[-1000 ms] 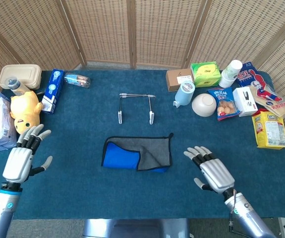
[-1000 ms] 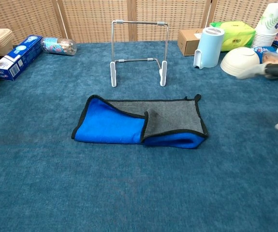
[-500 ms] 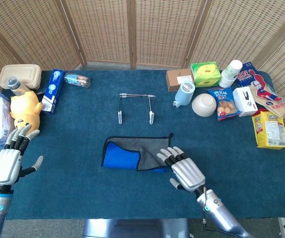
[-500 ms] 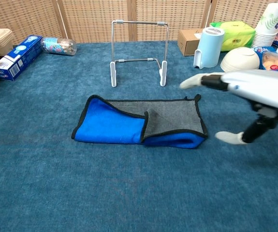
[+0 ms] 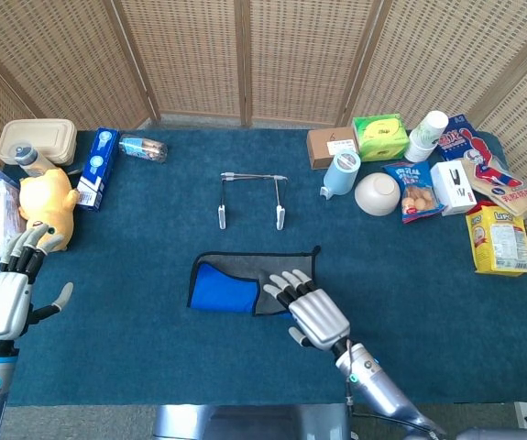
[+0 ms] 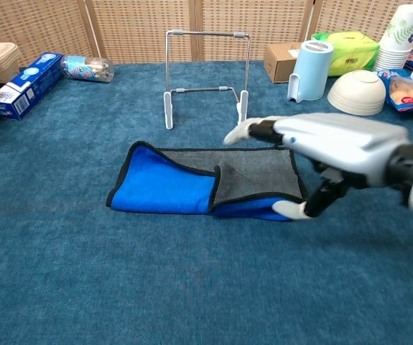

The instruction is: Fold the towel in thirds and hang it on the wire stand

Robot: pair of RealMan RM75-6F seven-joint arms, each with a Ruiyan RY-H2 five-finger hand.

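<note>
The right hand (image 5: 311, 309) is over the right end of the towel (image 5: 245, 286), low down and near the front of the table (image 5: 153, 357). Its fingers (image 5: 281, 284) are spread apart and it holds nothing. In the chest view its thumb tip sits by the front right edge of the towel, but I cannot tell if it touches.

The left hand (image 5: 6, 298) is far to the left of the towel, up off the table. It is open too, with nothing in it.

The towel lies flat in the middle of the table. It is folded, with blue on the left and a gray flap on the right.

Behind the towel stands the wire stand (image 5: 252, 197), upright and apart from it.

Far left of the towel sits a yellow toy (image 5: 45, 202). Behind and to the right of the towel is a white bowl (image 5: 378, 193).
</note>
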